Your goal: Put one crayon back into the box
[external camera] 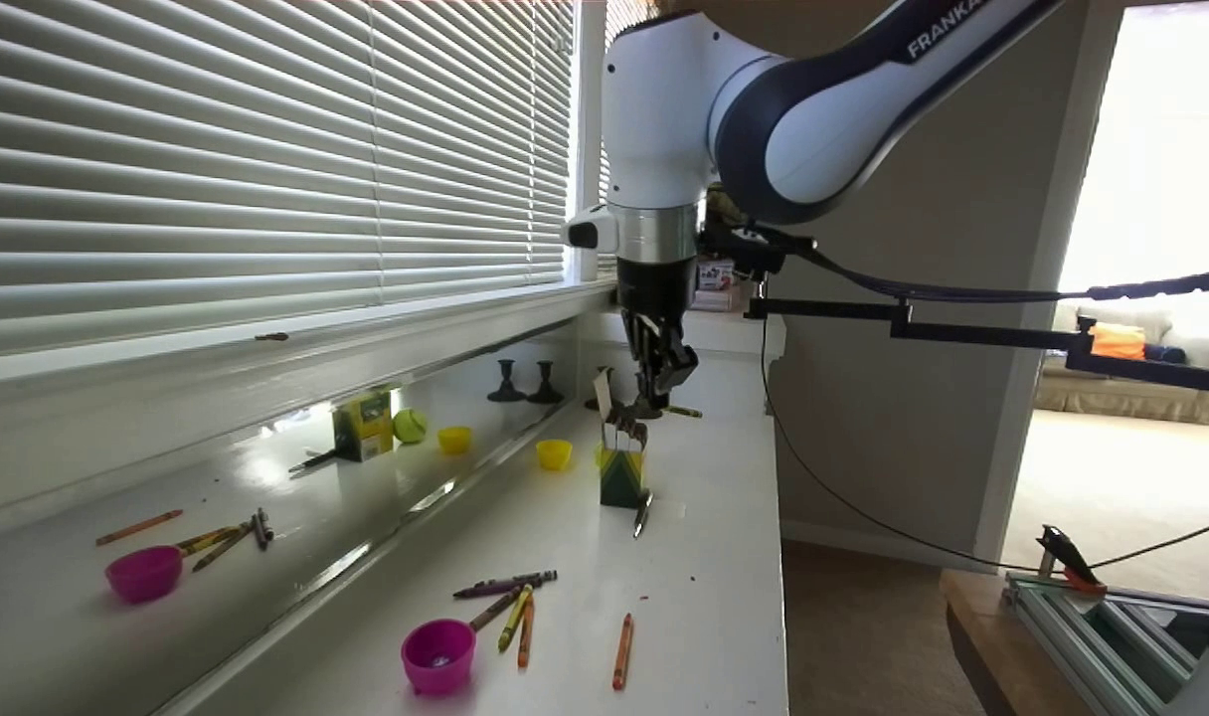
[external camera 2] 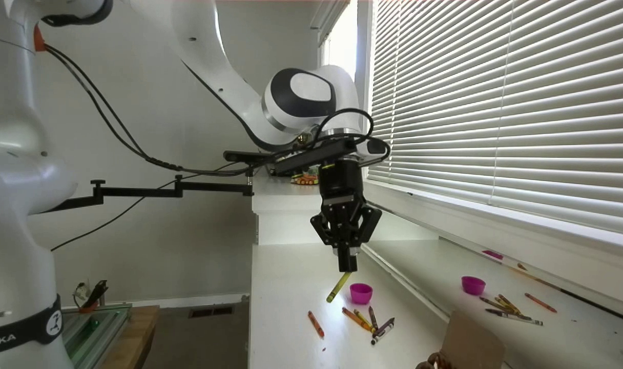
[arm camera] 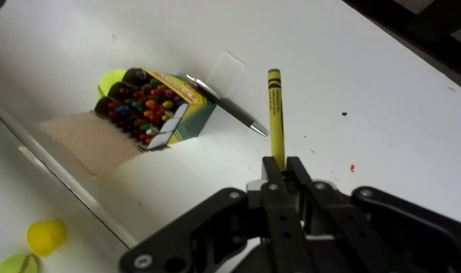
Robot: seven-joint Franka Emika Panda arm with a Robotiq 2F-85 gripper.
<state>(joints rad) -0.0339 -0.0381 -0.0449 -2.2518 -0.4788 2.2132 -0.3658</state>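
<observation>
The crayon box (external camera: 622,479) stands upright on the white shelf, green and yellow, its brown lid flap folded back. In the wrist view the box (arm camera: 198,119) is open and filled with several crayons (arm camera: 151,110). In an exterior view only its flap (external camera 2: 470,343) and a bit of its contents show at the bottom edge. My gripper (arm camera: 280,167) is shut on one end of a yellow crayon (arm camera: 276,110). The crayon also shows slanting out of the fingertips (external camera 2: 348,265) in an exterior view (external camera 2: 339,288). It is in the air, right of the box in the wrist view, apart from it.
A dark pen (arm camera: 232,108) lies against the box. A magenta cup (external camera: 438,656) and several loose crayons (external camera: 523,622) lie on the shelf, with an orange crayon (external camera: 622,651) apart. A small yellow cup (external camera: 554,454) stands near the mirrored back wall (external camera: 366,517). Window blinds hang above.
</observation>
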